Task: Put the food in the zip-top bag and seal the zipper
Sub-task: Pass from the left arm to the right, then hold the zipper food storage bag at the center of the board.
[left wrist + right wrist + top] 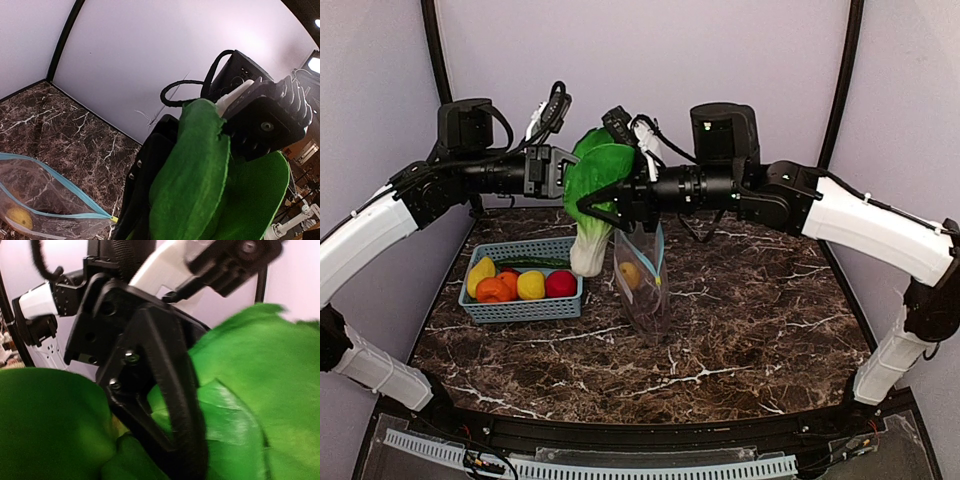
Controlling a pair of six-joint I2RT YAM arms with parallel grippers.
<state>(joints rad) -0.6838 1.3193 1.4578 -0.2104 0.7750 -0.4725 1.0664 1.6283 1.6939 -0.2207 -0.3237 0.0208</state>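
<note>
The left gripper (563,172) is pinching its jaws closed on a leaf of the cabbage (592,185), the right gripper (595,208) is straddling the leaves, grip unclear, and the cabbage is hanging at upper centre above the clear bag (645,290) standing mid-frame.

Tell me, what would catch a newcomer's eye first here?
The big green cabbage, held in mid-air at the back centre, where the left gripper and right gripper meet at its leaves. Just below, to its right, a clear bag stands on the dark marble table with one yellow piece inside. Further left sits a teal basket of bright fruit.
</note>
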